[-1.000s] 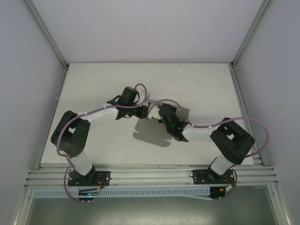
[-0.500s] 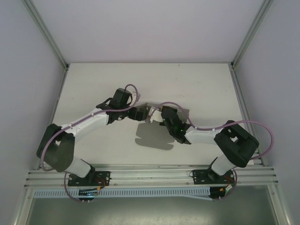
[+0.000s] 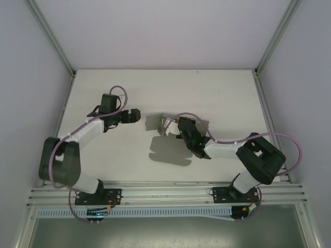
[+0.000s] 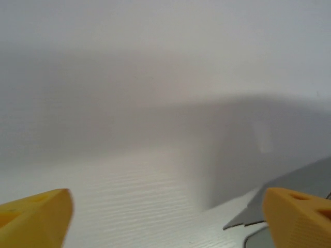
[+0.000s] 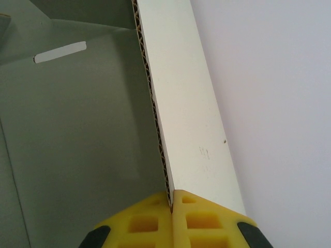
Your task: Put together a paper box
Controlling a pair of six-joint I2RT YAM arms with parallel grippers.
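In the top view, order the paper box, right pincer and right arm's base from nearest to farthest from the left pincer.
1. paper box, just right of the left pincer
2. right pincer, gripping the box
3. right arm's base, at the near edge

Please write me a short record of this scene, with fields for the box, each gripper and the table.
paper box: grey cardboard, partly folded, with one panel standing up; a slot is cut in a far flap
right gripper: shut on the corrugated edge of the upright panel
left gripper: open, holding nothing, apart from the box to its right
table: white, with a dark shadow under the box
box resting or lifted: cannot tell
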